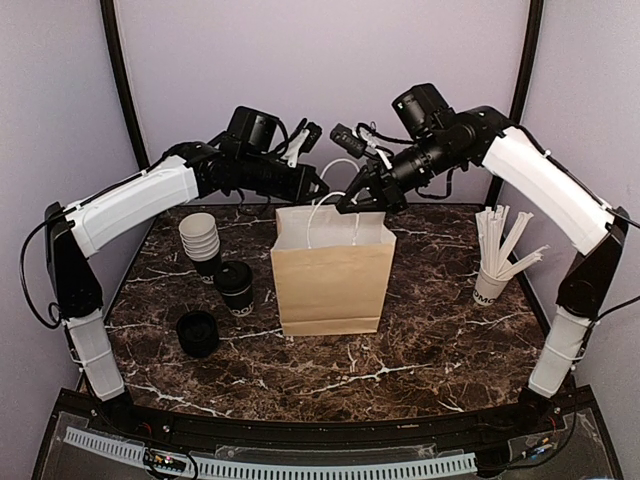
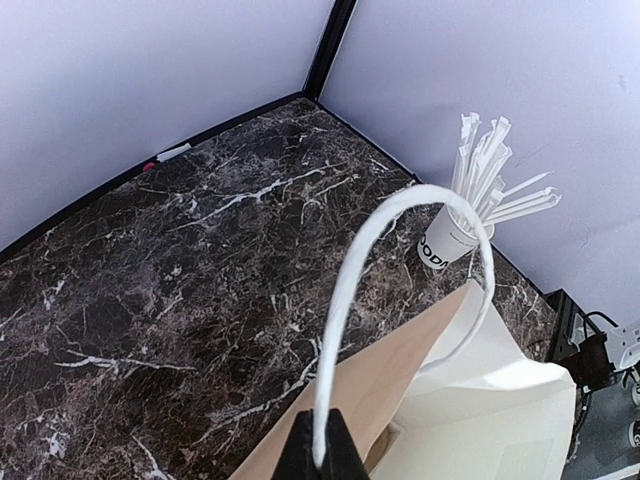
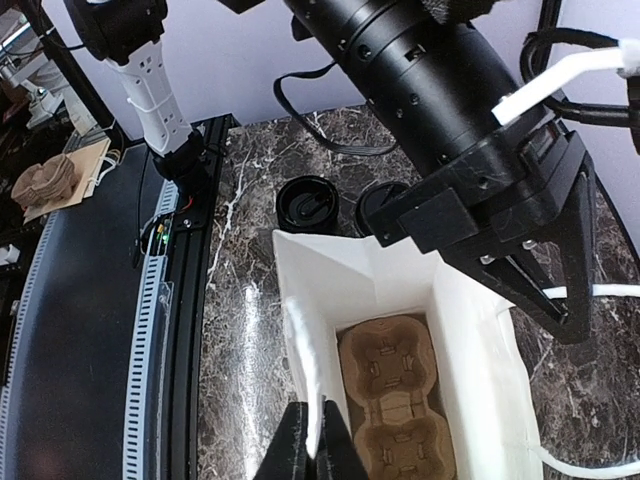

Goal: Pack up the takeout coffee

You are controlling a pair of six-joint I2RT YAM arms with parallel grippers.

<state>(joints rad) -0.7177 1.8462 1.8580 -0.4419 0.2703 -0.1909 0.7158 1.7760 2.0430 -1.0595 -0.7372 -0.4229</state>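
Note:
The brown paper bag (image 1: 332, 280) stands open mid-table, white inside, with a brown cardboard cup carrier (image 3: 395, 400) on its bottom. Above its mouth, my left gripper (image 2: 320, 455) is shut on one white loop handle (image 2: 345, 290). My right gripper (image 3: 318, 450) is shut on the other white handle (image 3: 305, 350), over the opposite rim. In the top view both grippers, left (image 1: 322, 190) and right (image 1: 350, 203), meet over the bag's back edge. The takeout coffee (image 1: 236, 288), a small black lidded cup, stands on the table left of the bag, untouched.
A stack of lidless cups (image 1: 201, 240) stands behind the coffee and a black round lid (image 1: 198, 333) lies in front of it. A white cup of stirrers (image 1: 492, 285) stands at the right. Walls close the back and both sides.

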